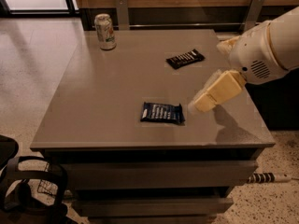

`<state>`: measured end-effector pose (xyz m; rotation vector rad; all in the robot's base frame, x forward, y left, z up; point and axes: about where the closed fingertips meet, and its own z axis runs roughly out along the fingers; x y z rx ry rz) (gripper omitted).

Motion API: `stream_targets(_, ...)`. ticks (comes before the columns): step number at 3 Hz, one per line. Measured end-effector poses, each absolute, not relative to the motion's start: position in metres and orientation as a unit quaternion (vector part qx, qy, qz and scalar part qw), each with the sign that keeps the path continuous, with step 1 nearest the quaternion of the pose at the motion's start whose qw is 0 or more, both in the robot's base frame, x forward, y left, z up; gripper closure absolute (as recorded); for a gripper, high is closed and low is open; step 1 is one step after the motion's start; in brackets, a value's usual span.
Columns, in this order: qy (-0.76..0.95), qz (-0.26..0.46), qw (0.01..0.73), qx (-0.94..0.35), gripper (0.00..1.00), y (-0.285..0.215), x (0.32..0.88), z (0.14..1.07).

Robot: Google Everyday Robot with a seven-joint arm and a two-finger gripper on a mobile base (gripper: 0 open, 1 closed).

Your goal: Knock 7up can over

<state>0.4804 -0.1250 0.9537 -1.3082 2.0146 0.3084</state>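
**Item:** 7up can (105, 31).

**Location:** It is resting on the bench (93, 106) at the far left corner, toward 11 o'clock from the bench centre. It is standing near both edges and well apart from every other entry.

**Attitude:** The can is being kept upright on its base. Its long axis is being held vertical, with the shiny top pointing straight up. No lean is being shown.

**Handling (judged):**
- A thin metal shell is being assumed: light, stiff against a side push, and easily dented by a squeeze.
- The wall is being taken as smooth and slippery.
- Whether it is full or empty is not being shown.
- No grasp is being called for. Contact is best being made low on the side wall, since a low push is likely to slide it rather than tip it.

**Gripper** (205, 101)**:** It is being held over the right part of the bench, toward 4 o'clock from centre and well apart from the can, which is lying toward 10 o'clock from it. The jaws are spread. Nothing is being seen in them.

**Also listed:**
- A blue packet (161, 112) is lying flat, just beside the gripper at its 9 o'clock.
- A black bar wrapper (185, 58) is lying flat toward 1 o'clock from centre.
- The straight line from gripper to can is being judged to pass between these two.
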Motion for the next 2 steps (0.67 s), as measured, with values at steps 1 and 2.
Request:
stream_targets(1, 0.751, 0.169, 0.454, -0.448, 0.0, -0.094, 0.519, 0.965)
stream_targets(2, 0.733, 0.145, 0.525, -0.408, 0.0, -0.097, 0.561, 0.986)
